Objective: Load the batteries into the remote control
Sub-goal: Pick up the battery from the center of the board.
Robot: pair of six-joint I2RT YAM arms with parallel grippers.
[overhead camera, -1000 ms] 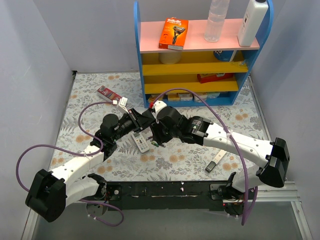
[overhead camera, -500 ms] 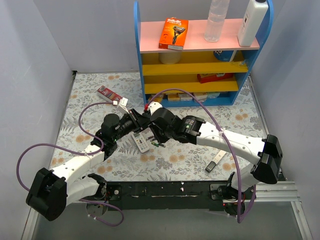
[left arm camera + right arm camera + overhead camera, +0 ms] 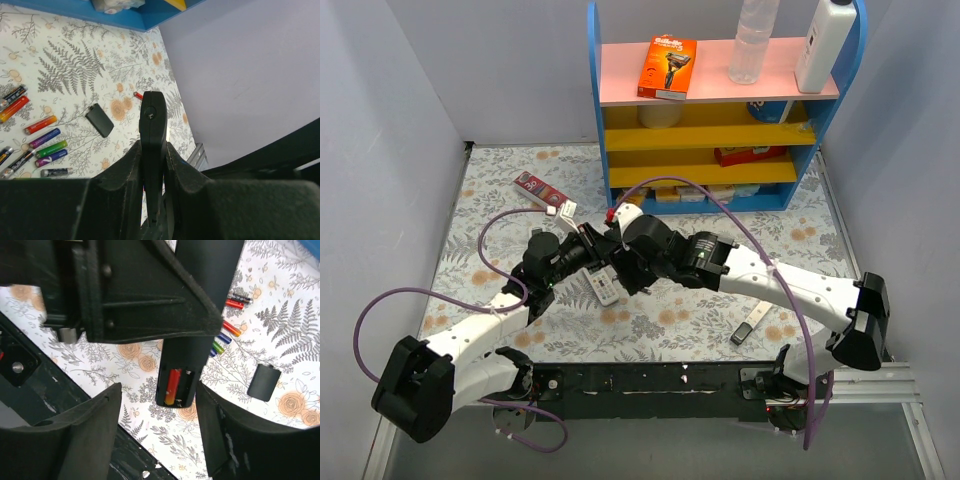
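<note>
While your right hand stayed near the middle of the surface [image 3: 500, 200], the remote [image 3: 152, 135] stayed clenched in your left fingers [image 3: 131, 167] above the middle. Your right fingers [image 3: 95, 430] hung released beside its open bay [image 3: 187, 384], where one red battery [image 3: 172, 386] sat, so I judged another was due.

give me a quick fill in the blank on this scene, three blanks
1. The left gripper is shut on the black ___.
2. Its open compartment holds just ___ red battery.
3. The right gripper is ___, holding nothing.

Missing words: remote; one; open
</note>
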